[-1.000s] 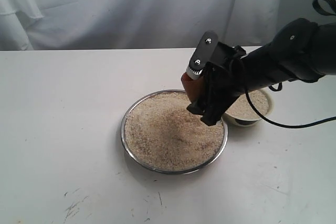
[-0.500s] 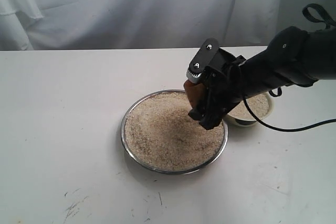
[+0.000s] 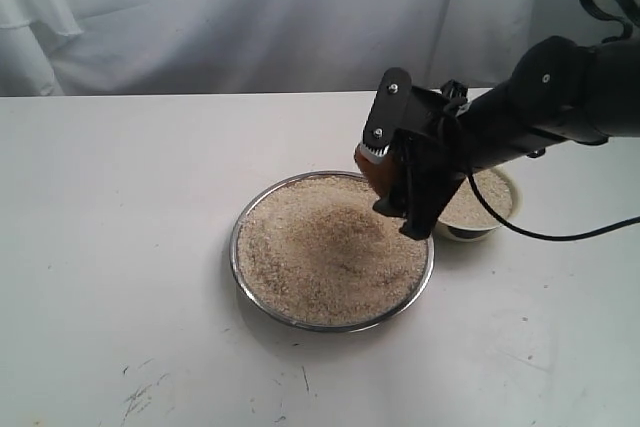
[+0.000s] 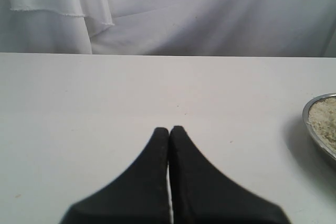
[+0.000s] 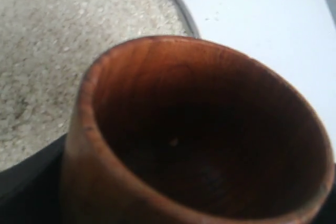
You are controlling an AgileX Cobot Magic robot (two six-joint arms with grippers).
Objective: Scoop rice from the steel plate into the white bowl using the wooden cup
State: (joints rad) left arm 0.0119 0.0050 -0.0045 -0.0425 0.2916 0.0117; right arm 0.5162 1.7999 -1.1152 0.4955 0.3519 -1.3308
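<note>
The steel plate (image 3: 236, 252) sits mid-table, heaped with rice (image 3: 310, 257). My right gripper (image 3: 398, 192) is shut on the wooden cup (image 3: 370, 169), which hangs tilted just above the plate's far right part. In the right wrist view the cup (image 5: 131, 77) fills the frame; its dark inside holds only a stray grain, with rice (image 5: 47, 40) and the plate rim (image 5: 178, 3) behind it. The white bowl (image 3: 508, 209), with rice in it, stands right of the plate, partly hidden by my arm. My left gripper (image 4: 169, 129) is shut and empty over bare table, left of the plate's rim (image 4: 314, 135).
White cloth (image 3: 250, 17) hangs along the table's far edge. Dark scuff marks (image 3: 140, 392) lie on the tabletop near the front left. A black cable (image 3: 560, 237) loops from my right arm past the bowl.
My right gripper with the cup has shifted slightly right, toward the bowl, staying low over the plate. The rice below it looks much the same as before.
</note>
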